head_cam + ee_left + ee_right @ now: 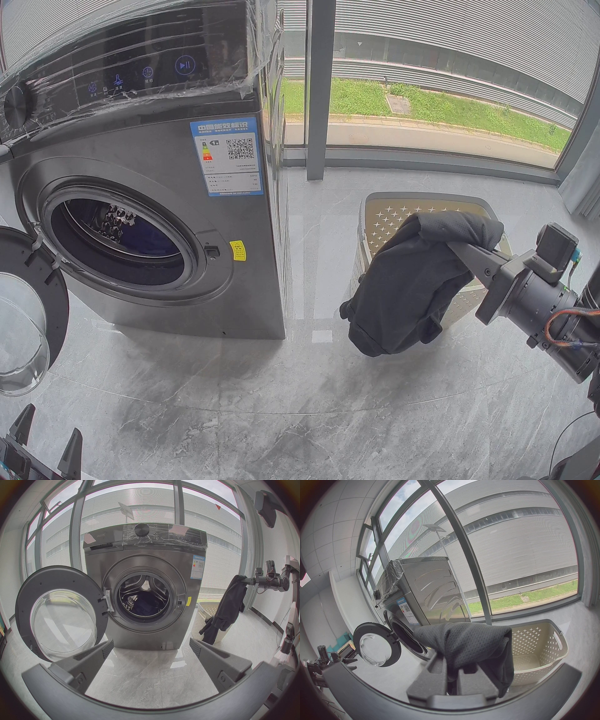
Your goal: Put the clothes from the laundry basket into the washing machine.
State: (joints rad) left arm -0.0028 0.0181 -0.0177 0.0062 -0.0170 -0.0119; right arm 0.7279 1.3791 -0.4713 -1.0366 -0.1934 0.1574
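Dark garment [412, 281] hangs from the right gripper [465, 253], whose two fingers [475, 680] are pressed together on a fold at the cloth's upper end. In the right wrist view the mesh fabric [468, 642] drapes over and past the fingers, hiding their tips. The gripper is held out level above the laundry basket [425, 197], over the basket's rim on the side nearer the robot. From there the garment drops down outside the basket's wall on the side nearer the robot. Its lower end is bunched close to the floor [312, 400]; whether it touches the floor cannot be told.

The basket, pale with star-shaped holes, stands on the floor towards the window [437, 75] edge, just beside the machine's right flank but apart from it. The machine stands at the floor's far left with its round door [25, 312] swung fully open to the left. Its drum [119, 240] is open to the front, and something dark blue lies low inside it.

The left gripper [51, 425] sits low at the floor's near left corner, fingers spread wide apart and holding nothing. In its own wrist view the gripper [150, 644] points at the drum opening [143, 598], well apart from the machine.
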